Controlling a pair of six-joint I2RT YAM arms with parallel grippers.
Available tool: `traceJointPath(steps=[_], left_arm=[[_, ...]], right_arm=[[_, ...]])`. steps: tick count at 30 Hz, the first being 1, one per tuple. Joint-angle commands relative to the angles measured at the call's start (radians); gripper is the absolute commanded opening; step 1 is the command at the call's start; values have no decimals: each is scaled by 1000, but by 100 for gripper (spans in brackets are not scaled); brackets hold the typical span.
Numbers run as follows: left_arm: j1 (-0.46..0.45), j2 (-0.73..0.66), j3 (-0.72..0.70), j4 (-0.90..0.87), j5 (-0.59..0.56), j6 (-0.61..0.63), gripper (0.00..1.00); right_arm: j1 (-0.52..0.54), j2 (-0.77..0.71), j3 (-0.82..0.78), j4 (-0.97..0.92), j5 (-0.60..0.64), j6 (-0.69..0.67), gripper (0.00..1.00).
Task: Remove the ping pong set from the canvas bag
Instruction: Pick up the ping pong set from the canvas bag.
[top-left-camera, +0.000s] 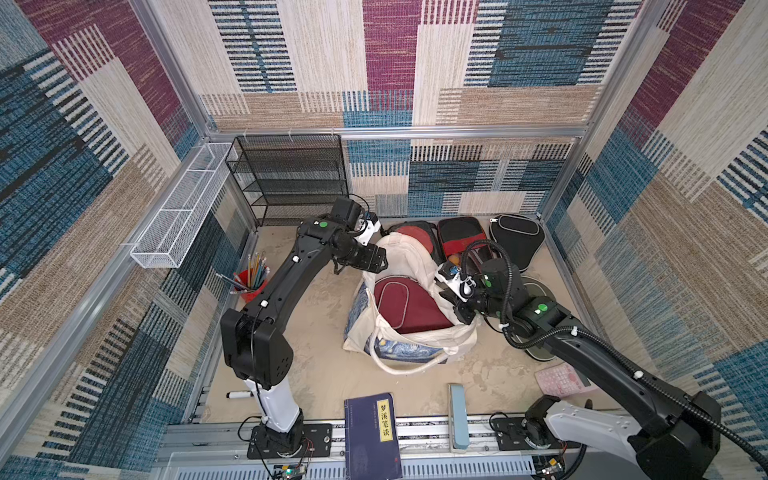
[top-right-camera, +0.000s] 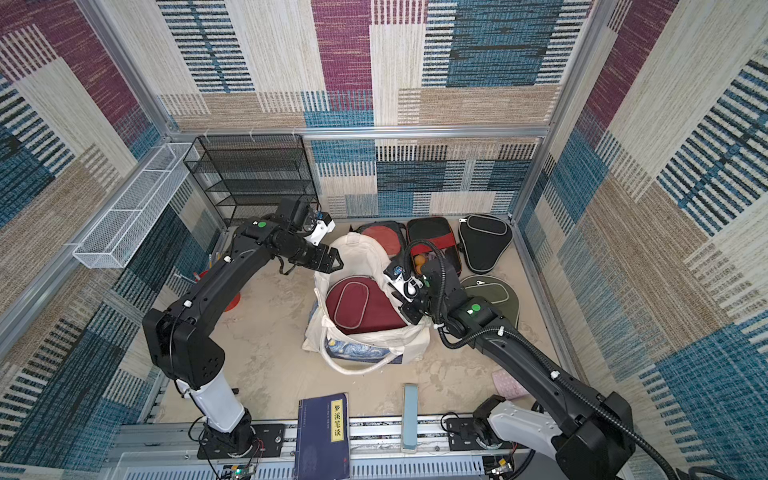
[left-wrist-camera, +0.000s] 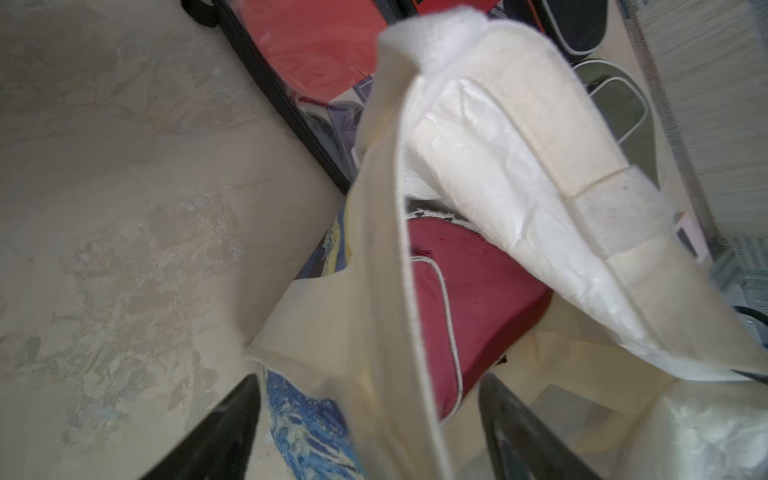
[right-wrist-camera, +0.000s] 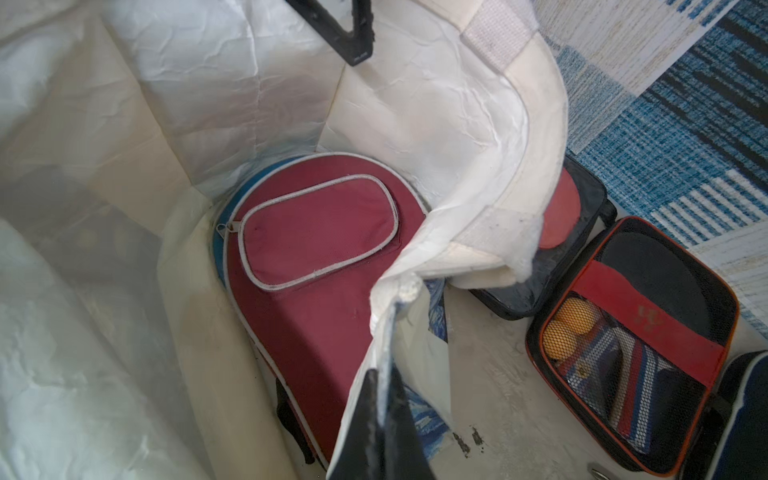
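Two cases still sat in the canvas bag (top-left-camera: 407, 253) mid-desk (top-left-camera: 324, 374): maroon case (top-left-camera: 409, 307) on top, w/ a blue case (right-wrist-camera: 224, 208) edge showing under it. R claw (right-wrist-camera: 384, 382) was pinched tight on the bag's rim; L claw (left-wrist-camera: 370, 380) stood wide, far rim between its fingers. Beside the bag lay the black case (top-left-camera: 517, 241), black-and-red case (top-left-camera: 461, 237), olive green case (top-right-camera: 494, 295) & red-faced paddle (top-left-camera: 415, 232).

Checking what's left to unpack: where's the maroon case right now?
In both top views the maroon case lies inside the open canvas bag, mid-scene. The right pincer is clamped on the bag's rim, right beside it.
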Motion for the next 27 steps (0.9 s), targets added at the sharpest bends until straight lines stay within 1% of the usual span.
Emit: traceJointPath(steps=[1, 2, 3, 6, 7, 8, 10, 11, 12, 13, 14, 15, 18, 21, 24, 27], left_arm=[[1, -9, 11, -4, -32, 41, 19], [1, -13, 19, -3, -33, 40, 5], [1, -18, 28, -3, -35, 43, 0], [0, -52, 38, 5, -38, 52, 0], [0, -72, 28, 18, -40, 57, 0], [-2, -99, 9, 38, -42, 63, 0], [-4, -166, -53, 97, -49, 68, 0], [-4, -201, -90, 133, -50, 72, 0], [-4, -242, -141, 182, -53, 68, 0], [-4, -278, -180, 220, -53, 66, 0], [-3, -311, -219, 253, -49, 61, 0], [-4, -344, -259, 284, -46, 53, 0], [-3, -410, -343, 338, -44, 37, 0], [-3, -452, -399, 377, -34, 23, 0], [-4, -498, -459, 441, -23, 6, 0], [-3, -545, -516, 516, -11, -9, 0]], right_arm=[[1, 3, 32, -31, 41, 6, 0], [1, 3, 45, -36, 52, 5, 0], [1, 4, 62, -42, 67, 5, 0], [1, 18, 123, -54, 158, 24, 1], [0, 27, 148, -61, 190, 33, 6], [1, 37, 176, -77, 205, 37, 15], [1, 57, 245, -121, 204, 40, 45], [1, 65, 281, -146, 181, 40, 59], [1, 74, 324, -173, 143, 42, 76], [5, 79, 358, -189, 114, 46, 87], [13, 85, 386, -201, 87, 50, 94], [35, 92, 411, -212, 62, 47, 100], [134, 138, 445, -232, -4, 31, 99], [214, 207, 433, -243, -66, 26, 99], [231, 251, 378, -212, -96, 37, 99], [230, 275, 322, -155, -76, 51, 99]])
